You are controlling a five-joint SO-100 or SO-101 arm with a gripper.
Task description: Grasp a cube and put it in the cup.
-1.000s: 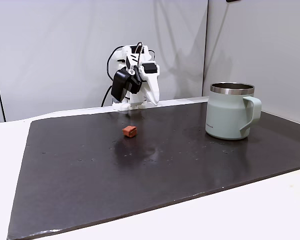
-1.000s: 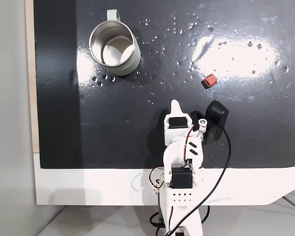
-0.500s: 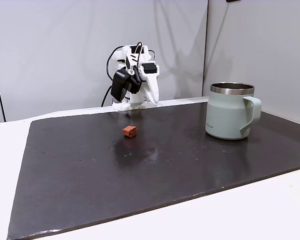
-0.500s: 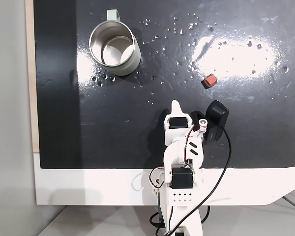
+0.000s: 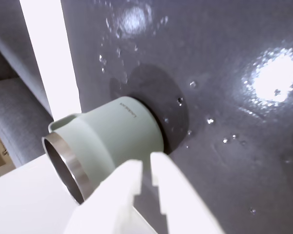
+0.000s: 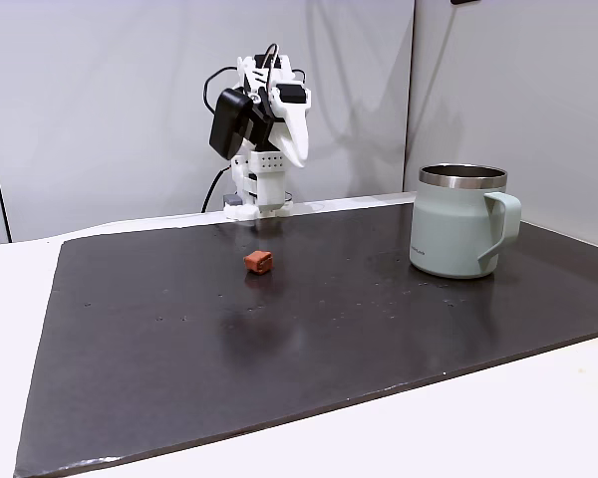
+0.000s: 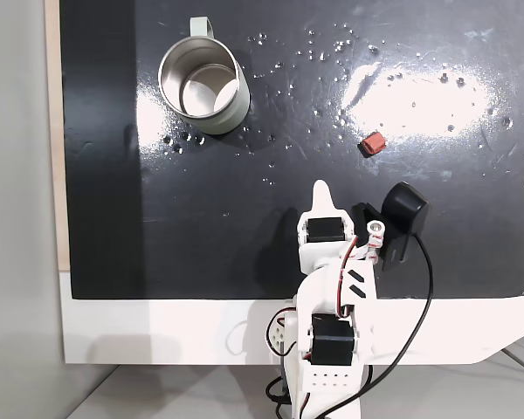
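The tiny brick-red cube (image 6: 258, 261) lies alone on the black mat, also seen at the mat's right part in a fixed view from above (image 7: 372, 143). The pale grey-green cup (image 6: 458, 224) stands upright and looks empty (image 7: 201, 87); it also shows in the wrist view (image 5: 107, 141). My white gripper (image 6: 297, 159) (image 7: 320, 188) hangs raised at the mat's back edge, tip slanting forward and down, well away from cube and cup. In the wrist view its fingers (image 5: 145, 165) lie almost together with nothing between them.
A black glossy mat (image 6: 279, 339) with water drops covers most of a white table (image 6: 538, 418). The arm's base (image 7: 329, 349) stands on the white strip beside the mat. Grey wall panels (image 6: 100, 100) rise behind.
The arm has lifted from its folded low pose, so the gripper and wrist camera sit higher. Cube and cup have not moved.
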